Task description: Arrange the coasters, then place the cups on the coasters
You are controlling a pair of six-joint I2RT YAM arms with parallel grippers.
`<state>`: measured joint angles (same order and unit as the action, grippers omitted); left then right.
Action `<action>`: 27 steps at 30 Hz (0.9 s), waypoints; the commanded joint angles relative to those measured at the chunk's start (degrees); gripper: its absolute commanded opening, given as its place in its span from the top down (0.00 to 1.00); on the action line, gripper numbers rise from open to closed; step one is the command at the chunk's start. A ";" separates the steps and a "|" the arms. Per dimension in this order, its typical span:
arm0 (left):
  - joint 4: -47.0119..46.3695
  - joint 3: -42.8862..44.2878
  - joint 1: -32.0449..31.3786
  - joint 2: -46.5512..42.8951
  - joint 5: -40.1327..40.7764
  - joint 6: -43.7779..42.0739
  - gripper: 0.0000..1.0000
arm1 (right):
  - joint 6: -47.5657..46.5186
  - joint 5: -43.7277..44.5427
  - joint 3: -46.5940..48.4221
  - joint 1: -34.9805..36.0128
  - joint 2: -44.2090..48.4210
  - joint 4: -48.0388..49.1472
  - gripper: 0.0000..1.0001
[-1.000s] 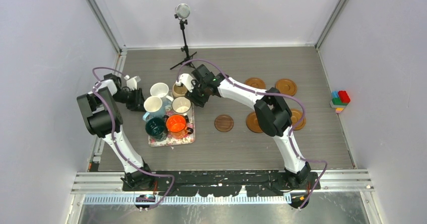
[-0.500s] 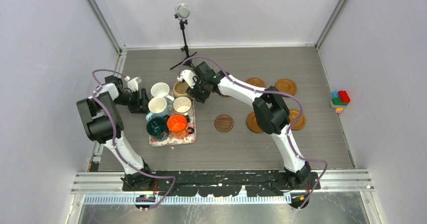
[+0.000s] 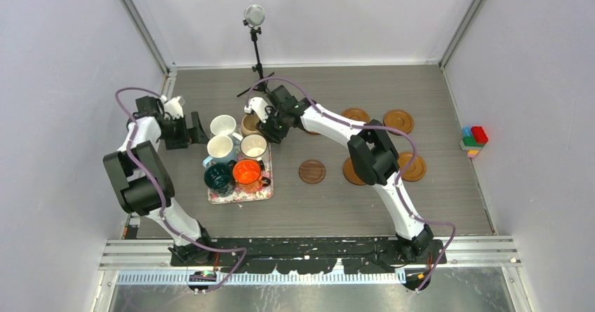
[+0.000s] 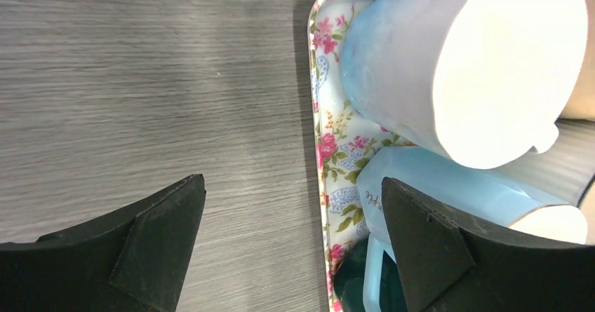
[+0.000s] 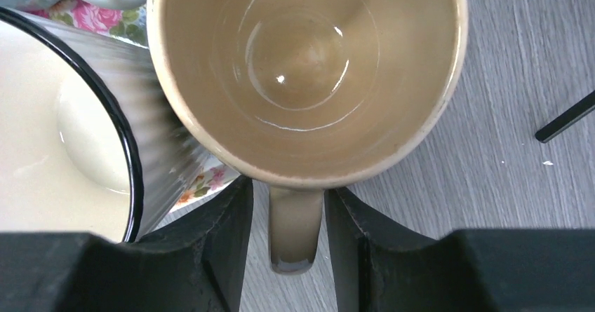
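Plainly the beige mug (image 5: 302, 66) is the one in hand: it stands at the floral tray's (image 4: 317, 151) far edge, its handle (image 5: 295, 231) turned outward so the right gripper (image 5: 288, 187) can straddle it. Those jaws sit close either side of the handle; whether they pinch it I cannot tell. The left gripper (image 4: 291, 186), spread wide, rises at the tray's left rim beside the light blue mug (image 4: 449, 193), backing away after nudging it further onto the tray. The coasters (image 3: 398, 120) lie bare well to the tray's right.

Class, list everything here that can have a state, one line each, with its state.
Beige mug: upright, empty.
Dark-rimmed white mug: upright, empty.
Orange mug: upright, on tray.
Coasters: flat, the visible ones bare.
Left gripper: open, empty.
Right gripper: astride beige mug's handle, grip unclear.
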<state>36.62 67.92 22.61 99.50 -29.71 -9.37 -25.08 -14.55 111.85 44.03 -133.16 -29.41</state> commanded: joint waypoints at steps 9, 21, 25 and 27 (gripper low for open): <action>0.03 -2.99 0.07 -16.05 3.47 1.44 0.00 | 0.78 -2.30 1.70 0.10 2.56 1.95 0.81; 5.35 -5.59 0.09 -26.69 4.93 0.71 0.00 | 4.79 -1.21 1.39 -1.93 7.76 4.29 1.00; 6.12 -6.50 0.12 -29.97 3.45 0.58 0.00 | 7.05 -2.76 -2.80 -4.60 12.37 5.85 1.00; 6.47 -6.21 0.08 -30.87 3.22 0.21 0.00 | 7.95 -3.88 -5.74 -6.25 15.64 6.15 1.00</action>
<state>41.67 61.76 22.61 71.88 -25.10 -7.99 -20.27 -16.78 108.84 41.80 -129.73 -28.03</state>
